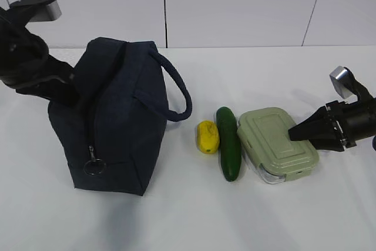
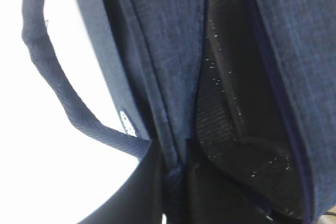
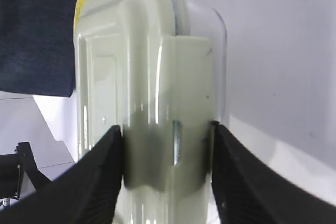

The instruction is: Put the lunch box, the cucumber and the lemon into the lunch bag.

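Lunch bag (image 1: 117,121): stands on the left of the white table (image 1: 194,216), zipper run down its near end, top seam parted, dark lining showing in the left wrist view.
Left gripper (image 2: 176,182): clenched on the bag's fabric edge, apparently holding the mouth open.
Lemon (image 1: 207,136): on the table just right of the bag, beside the cucumber (image 1: 228,142).
Lunch box (image 1: 278,143): flat on the table, right of the cucumber, sage lid up.
Right gripper (image 3: 168,145): jaws clasping the box's right long side, one on the lid and one below the edge.
Progress: nothing is inside the bag yet; all three items remain outside. The box looks first to go.
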